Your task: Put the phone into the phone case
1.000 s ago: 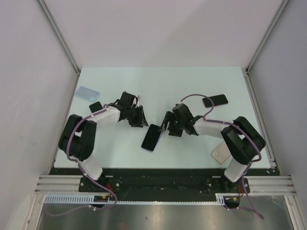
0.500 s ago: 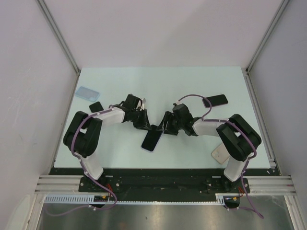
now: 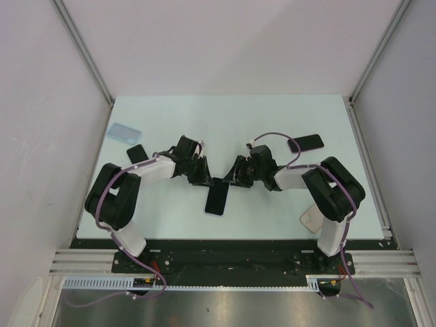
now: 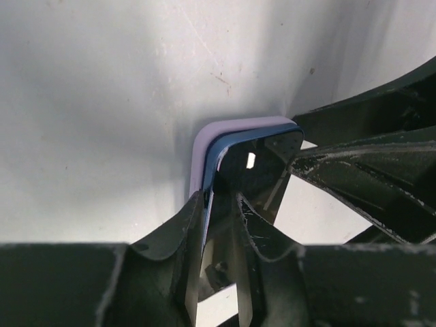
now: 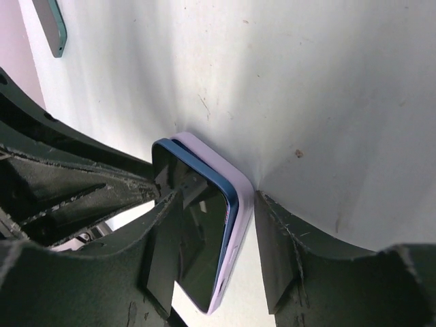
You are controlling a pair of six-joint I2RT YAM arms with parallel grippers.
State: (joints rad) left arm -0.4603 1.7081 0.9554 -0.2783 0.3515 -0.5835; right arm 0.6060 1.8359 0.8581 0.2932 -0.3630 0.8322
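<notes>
Only wrist views clearly reveal the lilac case (image 4: 235, 125) behind the phone (image 4: 259, 170); left pincer (image 4: 216, 225) clamps both, right pincer (image 5: 216, 201) grip unclear.

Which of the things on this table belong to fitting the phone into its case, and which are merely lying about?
In the job: blue phone, lilac case partly around it, left pincer, right pincer.

Lying about: pale blue case, black phone, white case or phone, small dark item beside the left arm.
</notes>
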